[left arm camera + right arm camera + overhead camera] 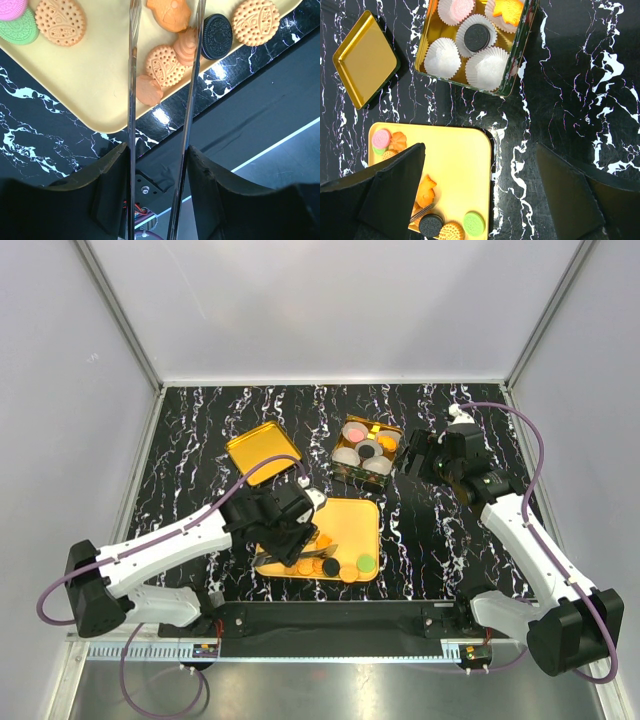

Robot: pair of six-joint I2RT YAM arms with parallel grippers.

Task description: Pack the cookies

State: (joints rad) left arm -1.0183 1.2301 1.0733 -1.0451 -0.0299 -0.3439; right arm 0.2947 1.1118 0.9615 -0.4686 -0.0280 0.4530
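Currently gripping a pair of tongs (131, 75) in the left gripper (156, 155), fingers (107, 190) about half closed and pressed against the two metal blades. Reaching with those blades over a corner of the yellow tray (90, 95), straddling a small cluster of the cookies (164, 65): a round tan one, an orange swirl touching it, a smaller orange piece right at the tray's edge. Not yet pinching anything, judging by the wide gap between the blades. Hovering with the right gripper (480, 150) spread fully wide and empty, above the table (570, 75) just beside the tin (520, 55). Found in the tin's paper cups (487, 67): three cookies (pink, black, orange), beside two bare cups; all others loose on the tray. Likely to go wrong by squeezing on the touching pair and lifting two at once, or by nudging the edge piece off the tray onto the table. Could also drop a flat cookie from such smooth, thin blades on the way across to the tin, through too light a pinch or a tilt
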